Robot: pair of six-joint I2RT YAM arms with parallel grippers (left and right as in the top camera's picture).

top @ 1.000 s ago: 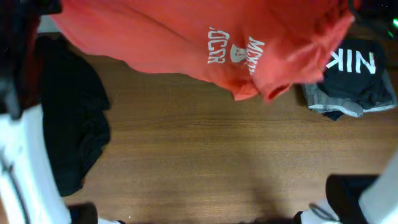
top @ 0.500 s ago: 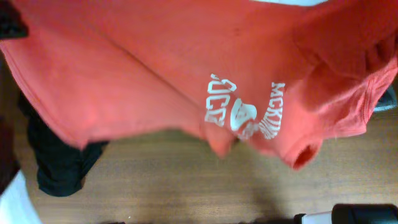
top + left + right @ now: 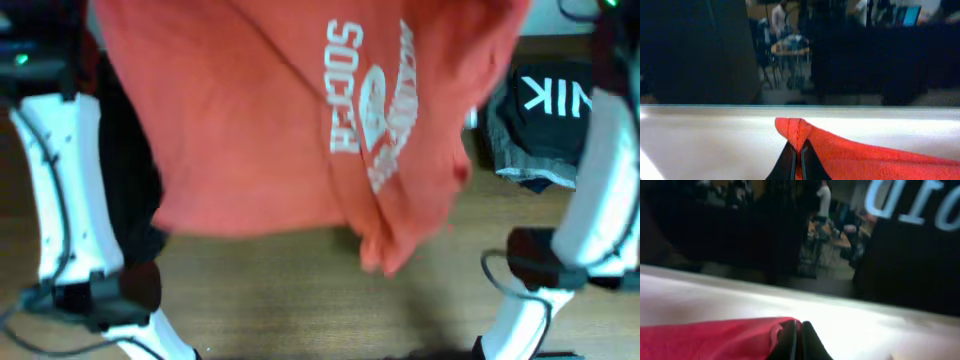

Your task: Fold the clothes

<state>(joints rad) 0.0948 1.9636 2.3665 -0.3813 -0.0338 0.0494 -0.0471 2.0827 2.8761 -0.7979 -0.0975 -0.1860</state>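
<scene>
Wooden table [image 3: 270, 300] is showing bare along the bottom of the overhead frame. The orange-red T-shirt [image 3: 230, 130] is hanging above it, filling the upper centre, with its lower edge bunching toward lower centre. Left gripper [image 3: 796, 159] is pinching a stitched edge at the bottom centre of its view, fingers together on the cloth. Right gripper [image 3: 800, 337] is doing likewise. Judgement: both pinches should be lowering level and well apart, laying the shirt flat, clear of the black shirt [image 3: 555, 100] at upper right.

Even overhead light, motion blur on the orange-red T-shirt [image 3: 250, 130]; wrist views soft, dim backgrounds, pale mid-frame glare.
</scene>
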